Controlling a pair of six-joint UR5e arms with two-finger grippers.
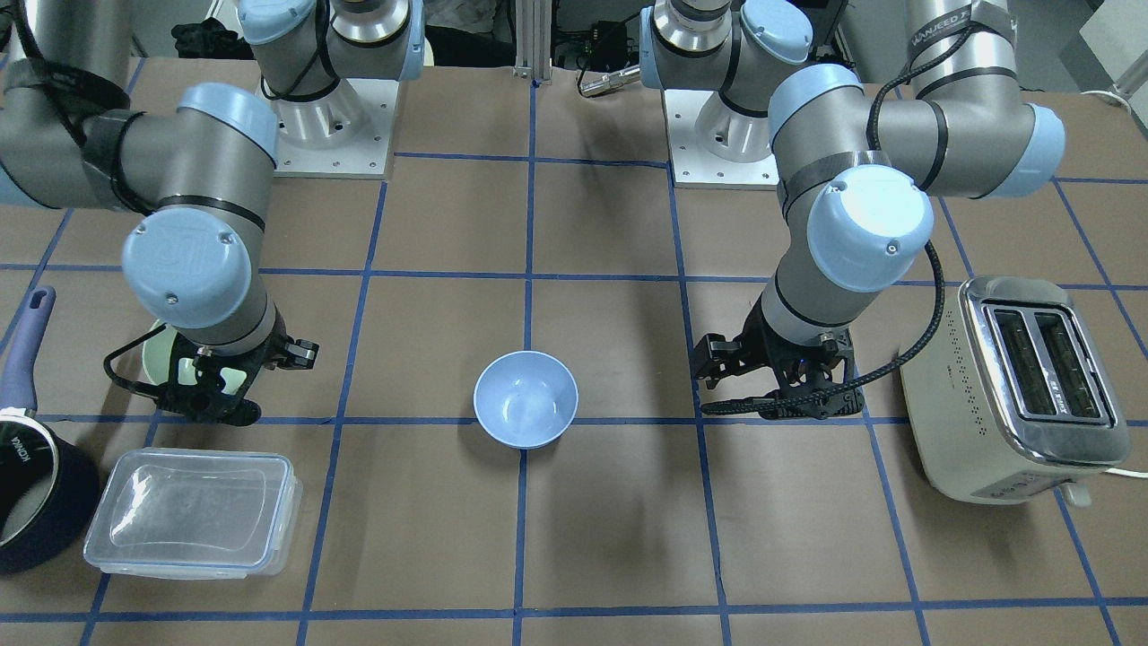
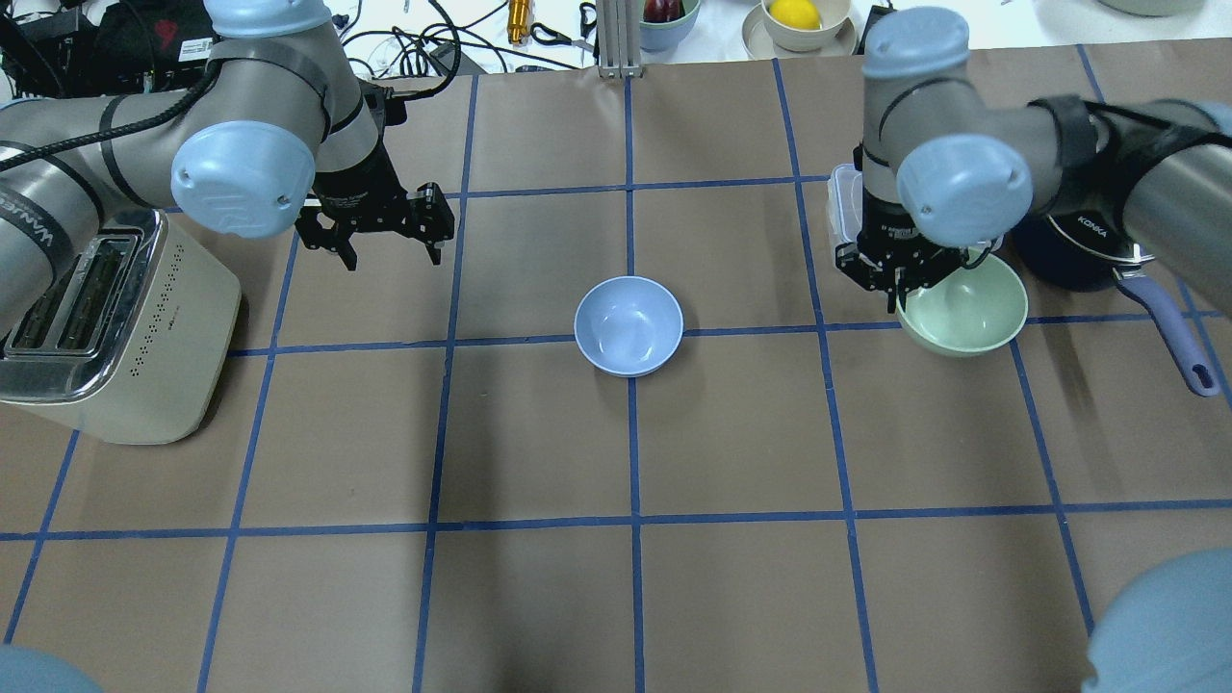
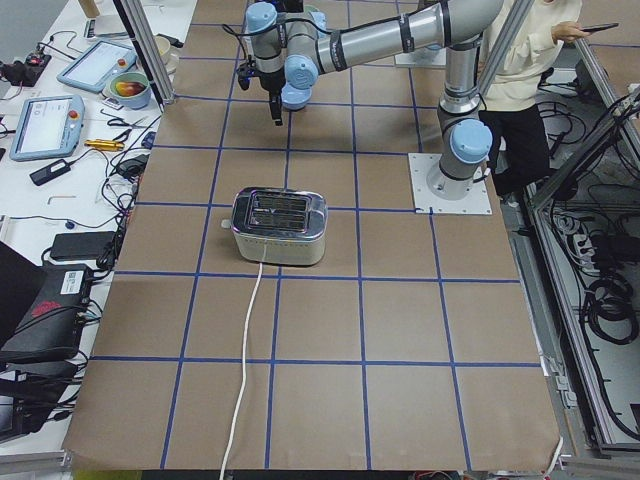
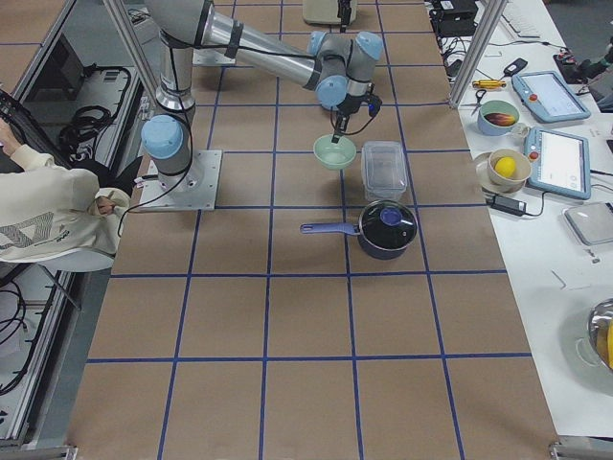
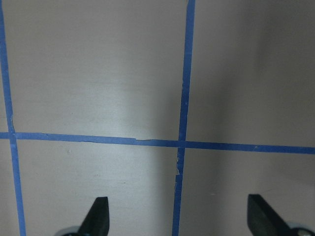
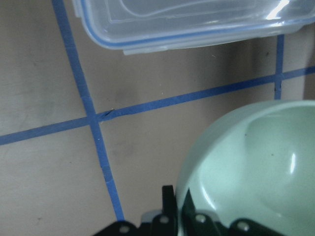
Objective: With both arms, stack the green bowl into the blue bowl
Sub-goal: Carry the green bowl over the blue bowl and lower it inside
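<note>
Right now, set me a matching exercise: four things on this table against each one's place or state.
1. green bowl
2. blue bowl
3. left gripper
4. toaster

A. open, over bare table
B. on the robot's left side
C. rim pinched by the right gripper
D. alone at mid-table

Pairs: 1-C; 2-D; 3-A; 4-B

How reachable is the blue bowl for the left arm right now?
Probably yes: the left gripper hangs open and empty, and nothing stands between it and the blue bowl.
</note>
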